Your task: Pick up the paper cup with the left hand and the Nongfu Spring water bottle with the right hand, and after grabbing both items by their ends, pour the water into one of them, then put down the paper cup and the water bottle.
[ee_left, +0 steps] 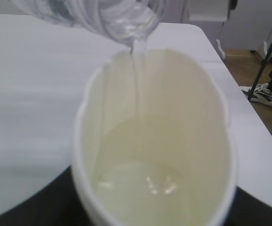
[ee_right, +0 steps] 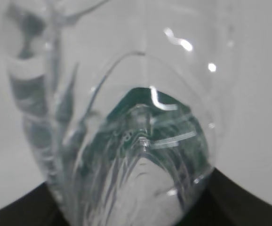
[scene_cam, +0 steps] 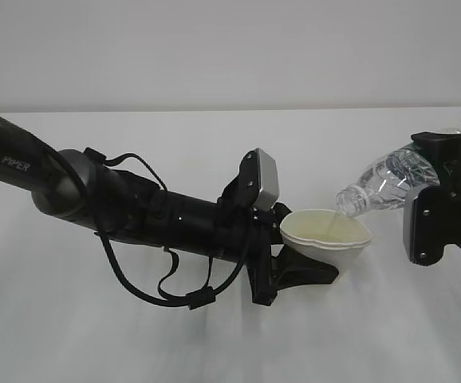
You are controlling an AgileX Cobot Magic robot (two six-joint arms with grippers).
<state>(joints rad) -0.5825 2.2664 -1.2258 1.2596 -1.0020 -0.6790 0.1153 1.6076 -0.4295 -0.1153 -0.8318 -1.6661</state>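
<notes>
A: Where are the cup and bottle?
B: The left tool (scene_cam: 306, 267) grips the squeezed paper cup (scene_cam: 326, 236) above the white tabletop (scene_cam: 214, 343). The right tool (scene_cam: 442, 203) clamps the tilted water bottle (scene_cam: 382, 182), neck over the rim, water streaming in.
A: Surroundings?
B: A plain wall (scene_cam: 230, 48) behind; sneakers (ee_left: 265, 95) on the floor past the tabletop's edge.

The left arm (scene_cam: 119, 203) reaches in from the left edge, lying low and nearly level, with cables looping beneath it and a grey box (scene_cam: 264, 177) at the wrist. Its end effector (scene_cam: 314, 259) is clamped on the cup (scene_cam: 326, 235), jaws set partly apart. The right arm (scene_cam: 446, 199) enters from the right edge, its end effector (scene_cam: 422, 171) gripping the bottle (scene_cam: 382, 183), tilted neck-down leftward.
</notes>
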